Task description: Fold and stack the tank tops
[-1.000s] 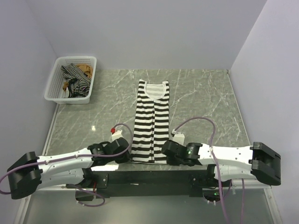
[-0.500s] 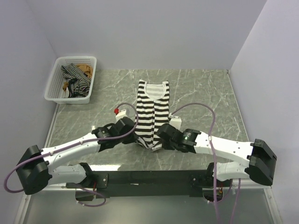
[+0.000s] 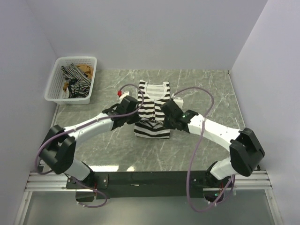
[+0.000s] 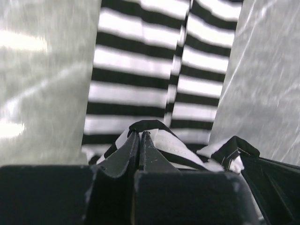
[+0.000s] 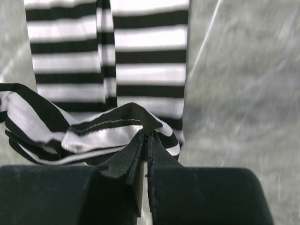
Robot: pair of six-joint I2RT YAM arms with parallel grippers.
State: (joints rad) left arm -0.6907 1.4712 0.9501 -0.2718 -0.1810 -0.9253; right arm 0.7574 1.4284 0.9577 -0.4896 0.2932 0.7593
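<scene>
Both arms have swung forward from the near edge since a second ago, carrying the bottom hem of the black-and-white striped tank top (image 3: 153, 96) up the table (image 3: 206, 93) toward its neckline. The garment lay flat at full length then; now it reads about half as long, with a loose roll of cloth bunched where the fold is forming. My left gripper (image 4: 140, 140) is pinched tight on the hem's left corner and my right gripper (image 5: 146, 139) is clamped the same way on the right corner; each wrist view shows a peak of striped fabric caught between closed fingers. The top sits mid-table, straps pointing away from me, and the line running down its middle suggests to me that the sides are already folded inward. So I judge this first garment to be partway through its crosswise fold: the hem is still in the air, short of the neckline, and not yet laid down or smoothed. Everything else is ahead of me. The thin dark-striped top (image 3: 71, 77) and the tan-brown top (image 3: 87, 69) lie crumpled together in the white basket (image 3: 52, 92) at the far left corner, well apart from the work area, and nothing is stacked. I put the task at well under halfway, with two full folds and the stacking left.
</scene>
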